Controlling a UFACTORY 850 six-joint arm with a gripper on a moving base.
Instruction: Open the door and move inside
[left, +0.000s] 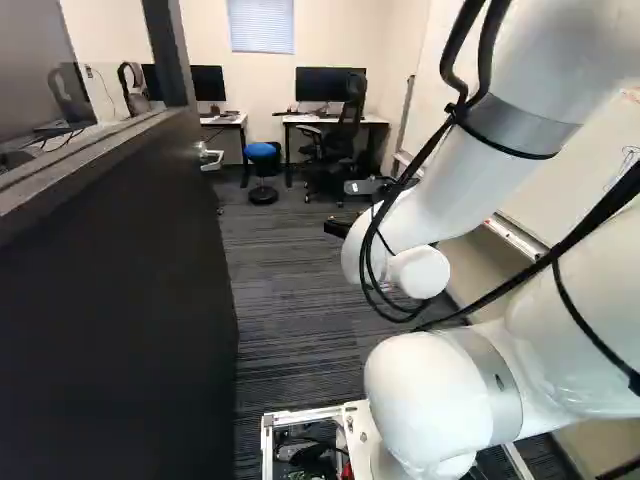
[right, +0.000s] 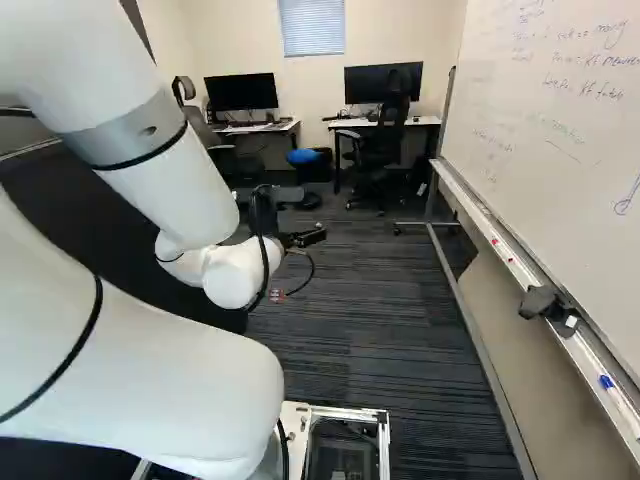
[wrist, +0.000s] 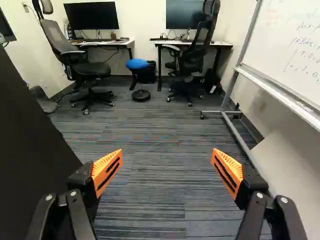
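Standing wide and empty: the gripper (wrist: 166, 152), its orange pads (wrist: 107, 170) well apart, gripping nothing, presumably because the open door needs no further pull.
Beneath and ahead of the fingers: striped carpet (wrist: 155, 200).
Beside one finger: the door (wrist: 25, 145), dark, swung open to give a way in; whether finger and door touch, cannot tell. Its handle (left: 208, 158), at the far edge in the left base view, free of the gripper.
Beyond the other finger: a whiteboard (wrist: 295, 45), set along the wall, likely so its writing faces the room.
Farther ahead of both fingers: a blue stool (wrist: 136, 64) between two office chairs (wrist: 86, 69), near desks (wrist: 105, 43) meant for seated work.
Next, by judgement: roll the base (left: 358, 430) inward, minding the door beside the arm.
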